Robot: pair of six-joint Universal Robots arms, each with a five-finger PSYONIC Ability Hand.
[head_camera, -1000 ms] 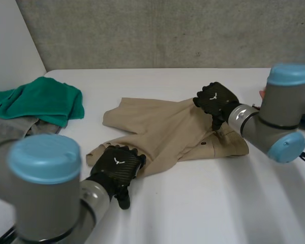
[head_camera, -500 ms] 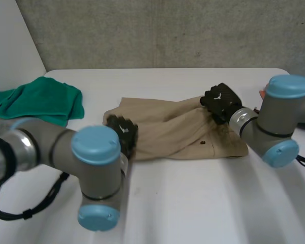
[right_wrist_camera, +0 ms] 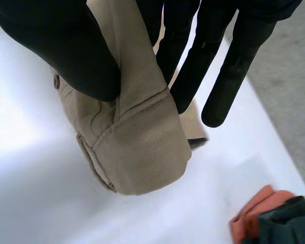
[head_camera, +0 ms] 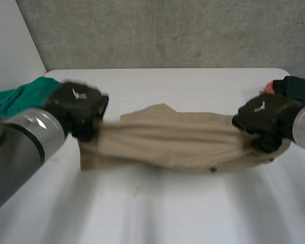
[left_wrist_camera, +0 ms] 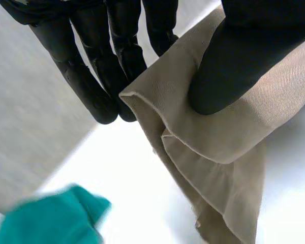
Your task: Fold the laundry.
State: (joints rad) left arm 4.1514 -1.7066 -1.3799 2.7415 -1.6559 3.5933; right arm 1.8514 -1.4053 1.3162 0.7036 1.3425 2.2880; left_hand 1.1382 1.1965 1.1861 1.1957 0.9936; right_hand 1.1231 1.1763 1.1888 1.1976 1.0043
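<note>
Beige trousers (head_camera: pixel 173 145) hang stretched between my two hands above the white table (head_camera: pixel 193 86). My left hand (head_camera: pixel 79 109) holds their left end. In the left wrist view its thumb (left_wrist_camera: pixel 229 71) presses the beige cloth (left_wrist_camera: pixel 229 152) against the fingers (left_wrist_camera: pixel 99 76). My right hand (head_camera: pixel 262 119) holds the right end, the waistband with a button (head_camera: pixel 212 169). In the right wrist view its thumb (right_wrist_camera: pixel 66 51) pinches the folded band (right_wrist_camera: pixel 142 142) against the fingers (right_wrist_camera: pixel 193 66).
A green cloth (head_camera: pixel 25 96) lies at the table's far left, with a corner of it (left_wrist_camera: pixel 51 218) below my left hand. An orange item and a dark one (head_camera: pixel 290 86) sit at the far right edge, the orange item (right_wrist_camera: pixel 254 218) beyond my right hand.
Both hands closed on the trousers' ends, lifted and moved apart. The crumpled trousers now hang stretched straight between them.
</note>
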